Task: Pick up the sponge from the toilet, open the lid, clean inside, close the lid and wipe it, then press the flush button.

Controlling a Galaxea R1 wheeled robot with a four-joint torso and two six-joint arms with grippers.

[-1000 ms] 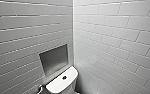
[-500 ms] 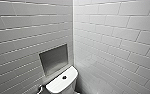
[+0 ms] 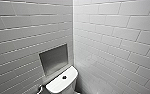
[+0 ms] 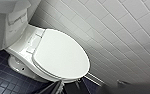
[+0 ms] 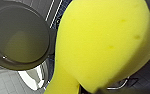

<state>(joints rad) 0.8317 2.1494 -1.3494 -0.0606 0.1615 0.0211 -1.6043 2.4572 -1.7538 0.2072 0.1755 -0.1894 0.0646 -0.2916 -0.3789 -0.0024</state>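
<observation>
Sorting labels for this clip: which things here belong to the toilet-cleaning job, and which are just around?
Job: sponge, toilet, lid, flush button.
Just there: wall niche, round grey bin, blue floor tiles.

Toilet (image 4: 19, 58) glossy white ceramic; lid (image 4: 61, 55) smooth, glossy; sponge (image 5: 103, 45) soft yellow foam; wall tiles (image 3: 116, 37) smooth.

Bright even light; sheen on lid (image 4: 61, 57) (shadow under toilet (image 4: 18, 62)).
</observation>
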